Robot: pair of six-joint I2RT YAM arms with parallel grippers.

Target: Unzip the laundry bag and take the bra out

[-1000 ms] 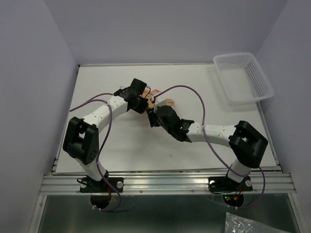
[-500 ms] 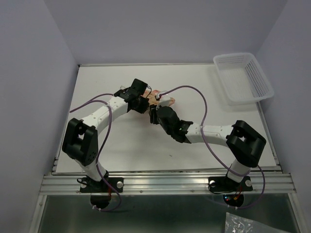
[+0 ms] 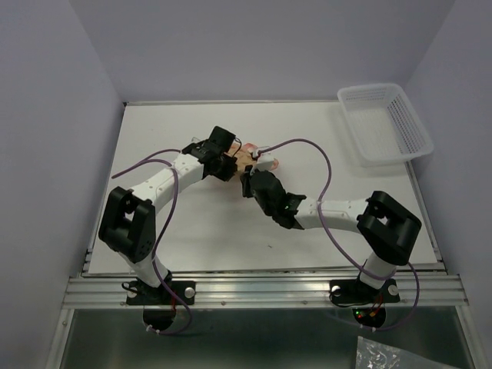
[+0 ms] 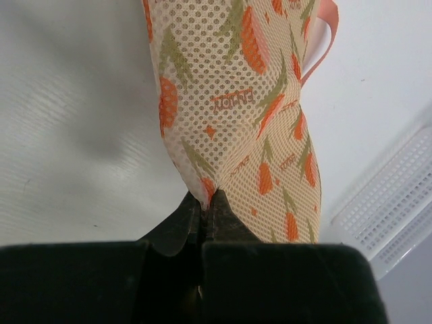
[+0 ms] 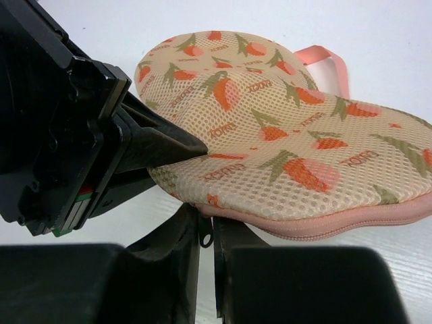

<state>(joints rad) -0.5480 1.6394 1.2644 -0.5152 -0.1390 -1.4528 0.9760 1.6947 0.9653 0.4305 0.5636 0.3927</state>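
The laundry bag (image 3: 258, 158) is a cream mesh pouch with orange carrot marks, held up above mid-table towards the back. My left gripper (image 3: 231, 166) is shut on a pinch of its mesh (image 4: 206, 200) at its left end. The bag (image 4: 236, 101) hangs stretched from that pinch, its pink loop (image 4: 325, 34) at the far end. My right gripper (image 3: 247, 179) is at the bag's near edge. Its jaws (image 5: 206, 239) are closed on the small dark zip pull, just under the pink zip edging (image 5: 324, 226). The zip looks closed. The bra is hidden.
A white lattice basket (image 3: 384, 123) stands at the back right corner of the table; its edge shows in the left wrist view (image 4: 395, 202). The left gripper's black fingers (image 5: 169, 145) lie close beside my right gripper. Purple cables loop above both arms.
Both grippers and the bag have barely moved. The right arm has stretched slightly further forward. The right gripper has closed; the left grip is unchanged.
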